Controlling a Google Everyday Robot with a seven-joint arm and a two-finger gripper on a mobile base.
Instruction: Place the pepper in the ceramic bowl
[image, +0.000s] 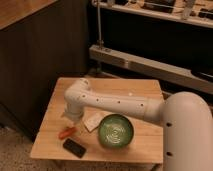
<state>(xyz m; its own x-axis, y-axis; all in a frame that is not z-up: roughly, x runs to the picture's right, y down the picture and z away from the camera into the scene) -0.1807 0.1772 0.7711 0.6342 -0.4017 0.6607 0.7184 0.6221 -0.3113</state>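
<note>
Camera view: A white robot arm (120, 102) reaches from the right across a small wooden tabletop (47, 136). Its bulky lower housing (187, 130) is cut off by the right and bottom edges and covers the tabletop's near right corner. The gripper (71, 116) hangs below the bent wrist over the left half of the tabletop. It is mostly hidden under the wrist joint, and whether it is spread or closed cannot be told.

One pepper (67, 133), small and orange-red, lies on the tabletop just below and slightly left of the gripper; whether the two touch cannot be made out. One ceramic bowl (116, 131), glossy green with pale rings inside, stands upright to the right of the pepper, apart from it, with nothing visible in it. One flat black phone (74, 147) lies near the front edge, just beside the pepper. One small white object (92, 121) lies between the gripper and the bowl, close to the bowl's rim; its shape is hard to read.

Behind, dark cabinet fronts (40, 50) and a metal shelf rail (145, 65) run out of view at the top.
</note>
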